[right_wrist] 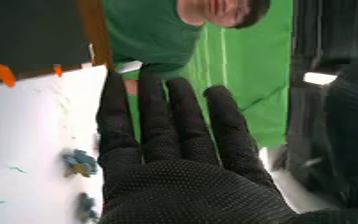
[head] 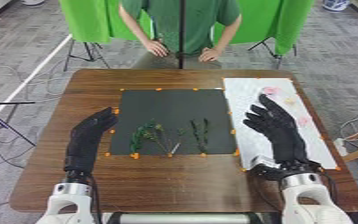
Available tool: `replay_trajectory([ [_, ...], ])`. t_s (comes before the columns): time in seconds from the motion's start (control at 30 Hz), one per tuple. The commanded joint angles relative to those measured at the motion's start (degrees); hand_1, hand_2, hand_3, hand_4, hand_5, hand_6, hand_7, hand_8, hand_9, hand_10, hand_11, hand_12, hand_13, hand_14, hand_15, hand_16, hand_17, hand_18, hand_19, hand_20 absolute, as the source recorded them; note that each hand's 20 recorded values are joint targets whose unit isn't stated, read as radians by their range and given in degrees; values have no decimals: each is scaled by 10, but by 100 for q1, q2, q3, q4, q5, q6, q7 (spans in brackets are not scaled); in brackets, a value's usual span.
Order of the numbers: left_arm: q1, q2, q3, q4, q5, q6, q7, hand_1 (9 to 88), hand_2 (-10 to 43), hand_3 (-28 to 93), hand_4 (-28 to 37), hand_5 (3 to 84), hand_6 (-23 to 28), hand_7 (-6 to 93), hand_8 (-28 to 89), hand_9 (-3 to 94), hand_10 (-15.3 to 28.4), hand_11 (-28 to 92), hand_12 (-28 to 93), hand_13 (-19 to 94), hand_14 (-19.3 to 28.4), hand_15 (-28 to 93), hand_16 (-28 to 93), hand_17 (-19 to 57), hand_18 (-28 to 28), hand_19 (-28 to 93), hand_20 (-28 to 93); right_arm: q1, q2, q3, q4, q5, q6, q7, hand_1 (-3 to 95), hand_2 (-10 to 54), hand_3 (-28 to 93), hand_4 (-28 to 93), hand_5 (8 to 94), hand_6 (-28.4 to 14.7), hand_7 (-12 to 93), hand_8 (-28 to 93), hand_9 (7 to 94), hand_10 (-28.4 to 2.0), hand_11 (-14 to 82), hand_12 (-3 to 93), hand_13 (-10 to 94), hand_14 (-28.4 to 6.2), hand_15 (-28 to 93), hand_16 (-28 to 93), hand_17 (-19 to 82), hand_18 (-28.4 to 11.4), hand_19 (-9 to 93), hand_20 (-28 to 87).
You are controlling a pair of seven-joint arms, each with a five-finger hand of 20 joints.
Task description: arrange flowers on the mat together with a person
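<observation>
In the head view my right hand [head: 276, 126] is over the white sheet, its fingers pointing toward the far side. Straight, spread fingers with nothing between them make the right hand [right_wrist: 180, 182] open in the right wrist view. My left hand [head: 88, 137], open and empty, is beside the left edge of the dark mat [head: 162, 107]. Green leafy stems [head: 138, 137], thin stems with small heads [head: 164, 139] and two narrow green sprigs [head: 199, 134] lie on the mat's near half. Beyond my right hand's fingers is a pink flower [head: 269, 90], with a pale yellow flower [head: 290, 101] close by.
The white sheet [head: 244, 92] lies right of the mat; another pink flower [head: 304, 121] is near its right edge. Orange tape pieces [head: 135, 155] hold the mat's border. Brown wooden table [head: 193, 187] surrounds both. Small flowers [right_wrist: 80, 162] lie on the sheet beside my right hand.
</observation>
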State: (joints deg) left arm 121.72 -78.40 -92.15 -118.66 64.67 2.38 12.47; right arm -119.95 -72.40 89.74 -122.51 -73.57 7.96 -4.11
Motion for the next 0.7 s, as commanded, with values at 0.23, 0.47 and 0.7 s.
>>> replay_trajectory([
  [0.23,20,-39,42,11,-39,8,-75,281,-45,650,-186,480,37,169,-60,452,130,165,139,347,159,155,29,48,90,14,155,1850,1158,-284,64,-5707,-915,2874,404,-95,664,-233,542,18,179,-119,559,-140,129,153,736,-99,333,212,335,-182,696,412],
  [0.47,16,-22,46,2,-34,16,-79,281,-43,649,-184,480,38,168,-60,452,129,165,140,347,158,155,28,47,91,15,155,2645,1448,-877,772,-6751,-1880,3375,435,-95,628,-257,617,25,158,-114,659,-158,127,154,808,-75,402,245,381,-199,773,438],
  [0.7,52,0,14,-13,-57,48,-54,280,-45,651,-185,480,37,168,-60,452,129,165,140,347,159,156,29,46,92,15,156,3033,1554,-1199,1202,-6975,-2520,3652,443,-95,620,-256,594,21,151,-115,686,-153,131,158,816,-71,425,261,388,-202,790,446],
])
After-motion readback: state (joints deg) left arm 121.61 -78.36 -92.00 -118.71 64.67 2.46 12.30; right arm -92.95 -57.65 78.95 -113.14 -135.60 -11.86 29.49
